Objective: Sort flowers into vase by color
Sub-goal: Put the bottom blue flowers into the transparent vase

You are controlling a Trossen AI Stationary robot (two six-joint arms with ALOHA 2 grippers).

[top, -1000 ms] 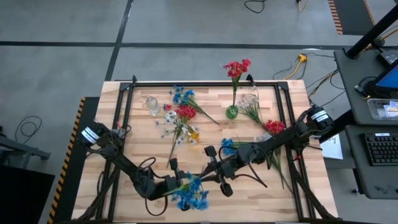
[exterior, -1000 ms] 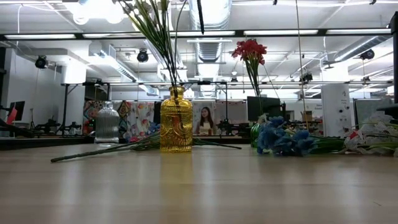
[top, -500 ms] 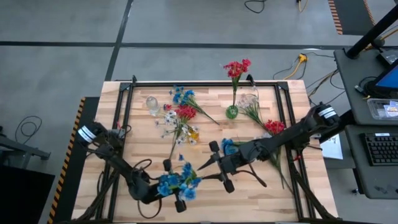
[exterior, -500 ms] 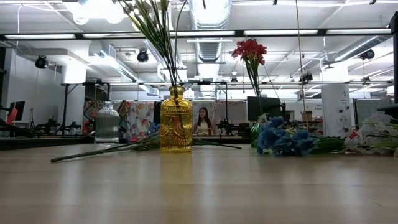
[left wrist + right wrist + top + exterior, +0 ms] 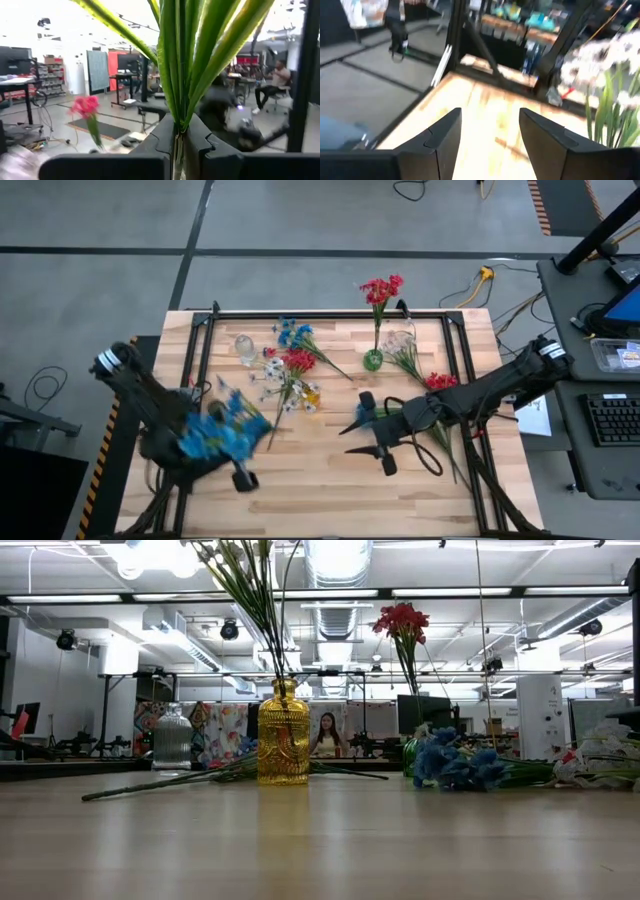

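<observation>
Change: half a second ago the left gripper (image 5: 238, 472) held the blue flower bunch (image 5: 218, 432) at the table's near middle. Now it has swung over to the near left side, by the left rail. The right gripper (image 5: 370, 438) has pulled back toward the right.
Left gripper: its fingers (image 5: 161, 142) are squeezed tight on the green stems (image 5: 179, 75) of the blue bunch, which is lifted off the table.
Right gripper: its fingers (image 5: 442, 137) are spread apart and hold nothing. It hangs over the middle of the table.
Blue flowers: three lots. One is in the left gripper, one lies under the right arm (image 5: 368, 416), and one lies at the far side (image 5: 295, 334).
Red flowers: three lots. One stands in the green vase (image 5: 380, 290), one lies in the mixed pile (image 5: 298, 360), and one lies by the right arm (image 5: 441, 383).
White flowers: two lots. Some are in the mixed pile (image 5: 270, 372), and some lie near the green vase on the right (image 5: 398, 340).
Vases: three. A yellow vase (image 5: 283, 746) with green stems in it, a clear vase (image 5: 244, 347) on the far left, and a green vase (image 5: 372, 360).
In the way: the right arm (image 5: 470, 392) lies across the flowers on the right side.
Table: light wood (image 5: 330, 480) with a black frame (image 5: 320, 316).
</observation>
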